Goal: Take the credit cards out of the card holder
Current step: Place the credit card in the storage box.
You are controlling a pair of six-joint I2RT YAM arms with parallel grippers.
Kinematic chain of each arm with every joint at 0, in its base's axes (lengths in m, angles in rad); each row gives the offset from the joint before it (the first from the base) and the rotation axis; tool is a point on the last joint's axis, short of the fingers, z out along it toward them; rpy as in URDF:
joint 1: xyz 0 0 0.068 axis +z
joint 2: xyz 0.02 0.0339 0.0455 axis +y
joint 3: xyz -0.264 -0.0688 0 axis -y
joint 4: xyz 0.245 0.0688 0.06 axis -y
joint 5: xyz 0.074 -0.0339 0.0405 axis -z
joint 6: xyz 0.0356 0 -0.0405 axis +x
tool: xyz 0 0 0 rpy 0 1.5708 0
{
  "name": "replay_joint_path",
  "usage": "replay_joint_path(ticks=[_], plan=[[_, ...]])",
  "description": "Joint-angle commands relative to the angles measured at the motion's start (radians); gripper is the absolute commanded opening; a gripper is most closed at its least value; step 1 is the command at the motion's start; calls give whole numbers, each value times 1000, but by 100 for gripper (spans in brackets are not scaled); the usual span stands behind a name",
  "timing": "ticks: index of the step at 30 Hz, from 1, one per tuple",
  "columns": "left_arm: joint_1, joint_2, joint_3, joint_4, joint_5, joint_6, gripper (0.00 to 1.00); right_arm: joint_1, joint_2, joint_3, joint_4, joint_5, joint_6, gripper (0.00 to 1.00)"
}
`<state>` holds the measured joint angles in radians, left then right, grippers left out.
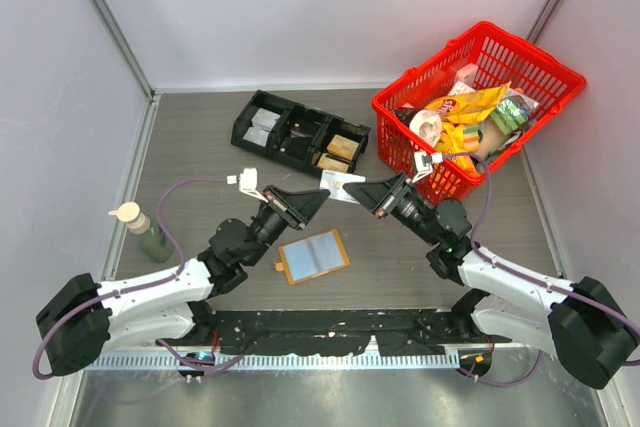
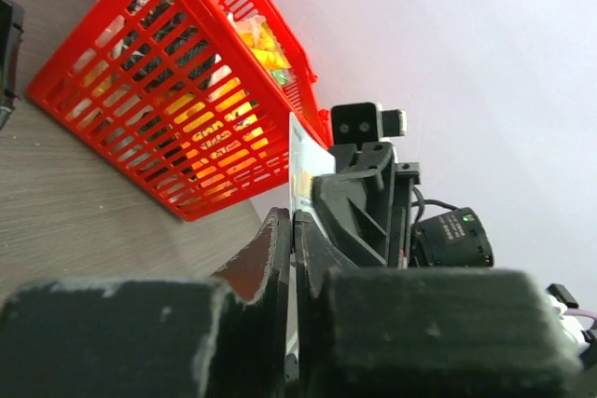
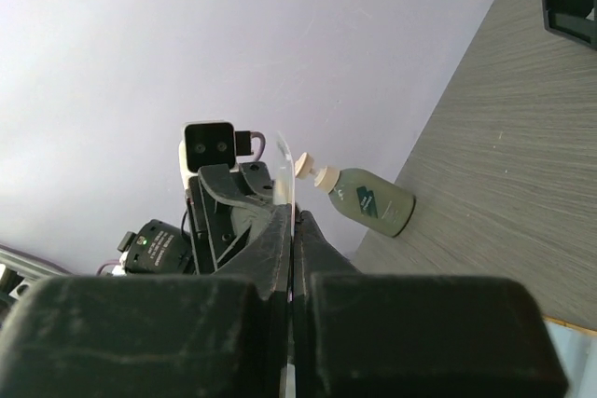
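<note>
The card holder (image 1: 313,256) lies open and flat on the table, its pale blue-grey panels facing up, just below both grippers. A white credit card (image 1: 341,185) hangs in the air above the table between the two grippers. My left gripper (image 1: 322,198) is shut on the card's left end, and the card (image 2: 300,160) shows edge-on between its fingers. My right gripper (image 1: 367,194) is shut on the right end. In the right wrist view the card (image 3: 286,174) sticks up out of that gripper's (image 3: 296,221) closed jaws. Other cards show in the black tray at the back.
A red basket (image 1: 480,107) full of snack packets stands at the back right, close behind the right gripper. A black compartment tray (image 1: 300,134) sits at the back middle. A green pump bottle (image 1: 145,232) stands at the left by the wall.
</note>
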<state>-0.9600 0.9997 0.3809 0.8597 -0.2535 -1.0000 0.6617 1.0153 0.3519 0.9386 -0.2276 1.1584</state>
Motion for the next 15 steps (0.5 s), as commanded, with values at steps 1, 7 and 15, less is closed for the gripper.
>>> replay_joint_path(ticks=[1, 7, 15], plan=[[0, -3, 24, 81, -44, 20, 0, 1, 3, -17, 75, 30, 7, 2], [84, -81, 38, -106, -43, 61, 0, -11, -66, -33, -30, 53, -74, 53], [478, -107, 153, -460, 304, 179, 0, -28, -167, 79, -518, 120, -337, 82]])
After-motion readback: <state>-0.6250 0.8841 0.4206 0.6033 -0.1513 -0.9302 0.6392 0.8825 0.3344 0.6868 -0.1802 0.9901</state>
